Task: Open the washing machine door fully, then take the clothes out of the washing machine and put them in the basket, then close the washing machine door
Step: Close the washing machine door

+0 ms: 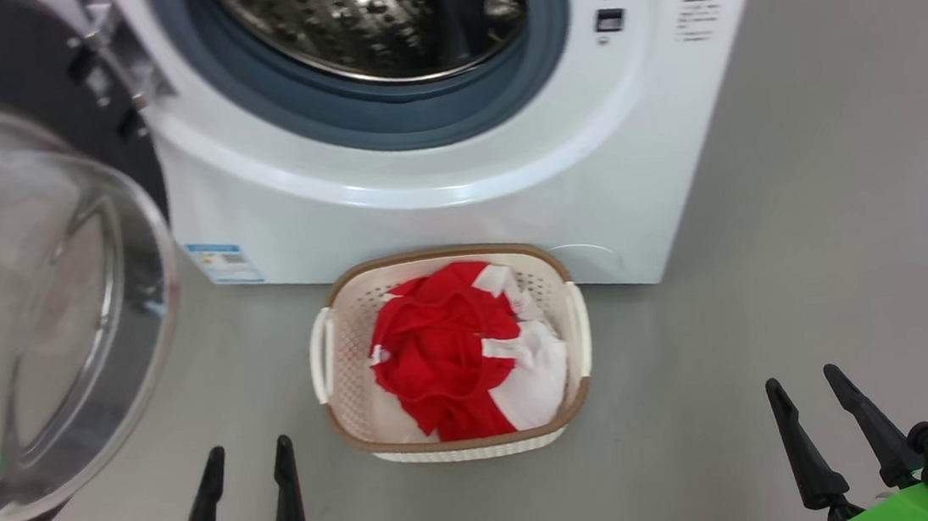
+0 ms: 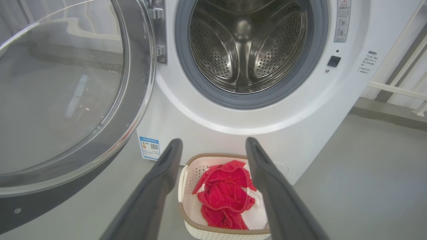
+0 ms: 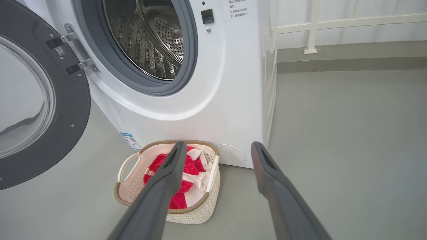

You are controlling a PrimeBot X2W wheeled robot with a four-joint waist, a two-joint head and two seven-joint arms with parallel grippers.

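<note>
The clothes [image 1: 448, 356] lie in the basket [image 1: 332, 392], a red bundle with white cloth on its right side, heaped to about the height of the brown rim. The basket stands on the floor [image 1: 809, 219], close against the foot of the washing machine [image 1: 441, 203] and just below its opening. In the left wrist view the drum [image 2: 247, 43] looks bare, with no fabric on the steel that you can see, so you can judge the unloading done.

What is left is the last step. The washing machine door [image 1: 35, 319] is swung wide on its hinge [image 2: 160, 33] at the left of the opening, its glass bowl bulging toward the robot.

The left gripper [image 1: 248, 445] hangs over the floor between the door and the basket, fingers spread and empty. The right gripper [image 1: 801, 376] is off to the basket's right, well apart from it, also spread and empty.

For the next move, you would likely use the left arm, which is nearer the door. Get behind the black rim at its free edge and sweep it round to the opening. Keep the arc above the basket, and push until the latch catches.
</note>
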